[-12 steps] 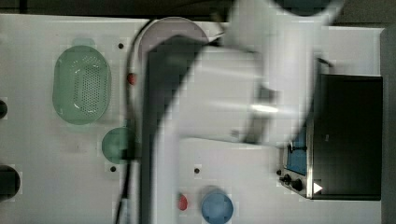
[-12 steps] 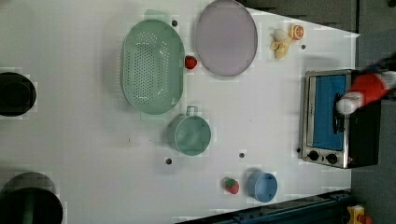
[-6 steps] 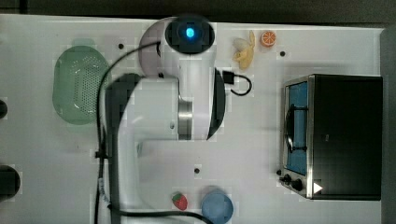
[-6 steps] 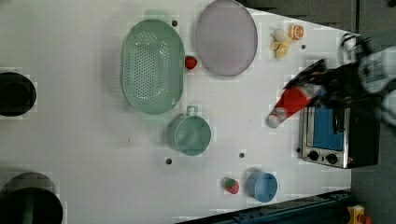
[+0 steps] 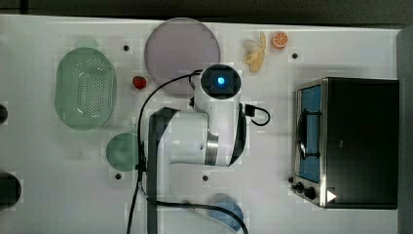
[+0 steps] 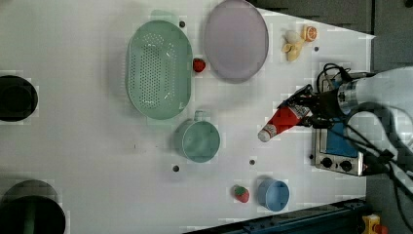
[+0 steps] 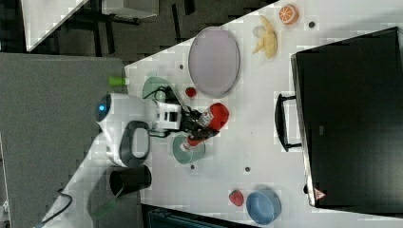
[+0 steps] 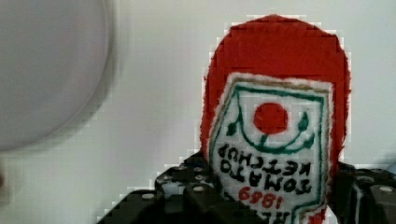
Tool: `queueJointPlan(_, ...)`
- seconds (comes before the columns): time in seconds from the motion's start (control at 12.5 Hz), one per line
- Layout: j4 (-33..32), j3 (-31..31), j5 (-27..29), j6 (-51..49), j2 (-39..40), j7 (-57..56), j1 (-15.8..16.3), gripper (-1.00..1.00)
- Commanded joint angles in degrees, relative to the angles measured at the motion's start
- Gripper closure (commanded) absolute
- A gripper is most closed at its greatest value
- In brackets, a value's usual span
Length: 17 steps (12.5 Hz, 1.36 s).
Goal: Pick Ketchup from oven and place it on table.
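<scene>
My gripper point(image 6: 306, 107) is shut on the ketchup point(image 6: 281, 122), a red bottle with a white cap, held tilted above the white table point(image 6: 73, 146). In the left view its cap points toward the left view's lower left, away from the oven point(image 6: 341, 152). The wrist view shows the ketchup point(image 8: 275, 74) label close up, clamped between my dark fingers point(image 8: 187, 196). In the right view my gripper point(image 7: 196, 122) holds the ketchup point(image 7: 215, 116) near the green cup, well clear of the black oven point(image 7: 351, 114). In the top view my arm hides the bottle, and the oven point(image 5: 360, 141) stands at the top view's right.
A green colander point(image 6: 158, 75), a lilac plate point(image 6: 236, 39) and a green cup point(image 6: 197, 141) lie on the left view's left side of the bottle. A blue bowl point(image 6: 273, 195), strawberries point(image 6: 240, 193) and banana pieces point(image 6: 292, 46) sit near the edges. Black cups point(image 6: 17, 97) stand far left.
My arm has carried the ketchup away from the oven, toward the left view's left, out over the middle of the table. The grip on the bottle has held.
</scene>
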Motion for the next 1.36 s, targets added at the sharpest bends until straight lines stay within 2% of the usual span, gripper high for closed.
queueJointPlan(0.08,-4.0,-2.1,-0.7,7.9,-0.7,0.7,-0.7,-0.27)
queueJointPlan(0.24,-5.8,-2.1,-0.7,12.5,1.1,0.7,-0.7,-0.27)
queueJointPlan(0.32,-6.1,-2.1,-0.7,14.2,2.2,0.7,-0.7,-0.34)
queueJointPlan(0.56,-5.7,-1.9,-0.6,15.9,4.0,1.4,-0.6,-0.97)
queueJointPlan(0.96,-1.9,-1.8,-0.6,12.2,-5.3,1.8,-0.4,-1.0)
queueJointPlan(1.36,7.4,-1.9,-0.7,-3.7,-15.3,1.8,-0.4,-1.0)
